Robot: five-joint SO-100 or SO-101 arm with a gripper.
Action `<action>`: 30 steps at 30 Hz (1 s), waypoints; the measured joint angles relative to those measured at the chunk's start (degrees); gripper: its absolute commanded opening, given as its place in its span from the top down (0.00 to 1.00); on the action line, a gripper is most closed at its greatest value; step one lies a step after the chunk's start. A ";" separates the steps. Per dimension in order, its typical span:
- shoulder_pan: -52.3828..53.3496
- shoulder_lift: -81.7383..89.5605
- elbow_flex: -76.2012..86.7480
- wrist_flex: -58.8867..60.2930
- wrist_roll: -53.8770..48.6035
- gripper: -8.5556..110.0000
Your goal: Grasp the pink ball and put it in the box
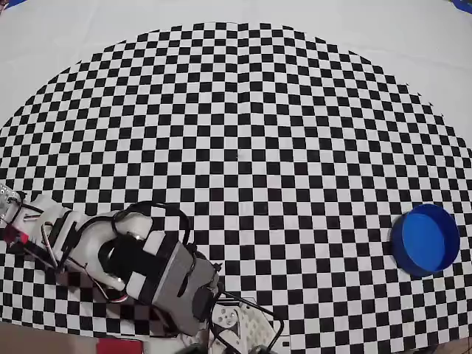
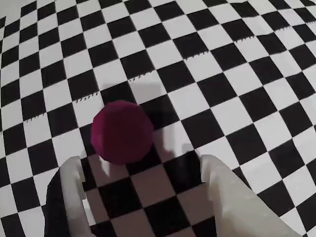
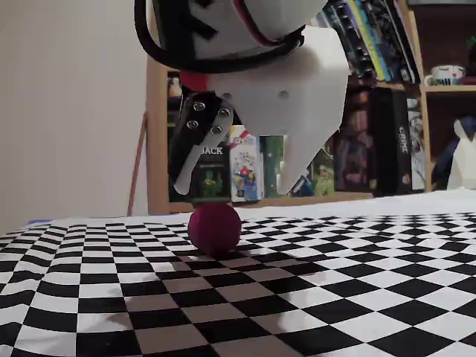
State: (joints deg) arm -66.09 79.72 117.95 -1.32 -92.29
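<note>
Wrist view shows the pink ball (image 2: 122,132) resting on the checkered cloth (image 2: 207,74) that covers the counter, just ahead of the tool (image 2: 140,170). The tool stands open, its two white fingers (image 2: 74,185) spread wider than the ball, with the ball lying a little beyond their tips and nearer the left finger in this view. Nothing is gripped. From the fixed view, the ball (image 3: 214,227) sits on the cloth with the tool (image 3: 234,182) hanging directly above it, tips apart and clear of the ball's top. A bookshelf (image 3: 387,111) stands behind the ball. From overhead, the ball is out of view past the left edge, and the blue box (image 1: 425,240) sits well apart from the arm, near the right edge of the cloth.
</note>
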 measured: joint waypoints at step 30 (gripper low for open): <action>-0.53 -6.68 -5.71 0.26 0.00 0.70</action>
State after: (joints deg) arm -66.62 73.04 112.24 -1.05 -92.29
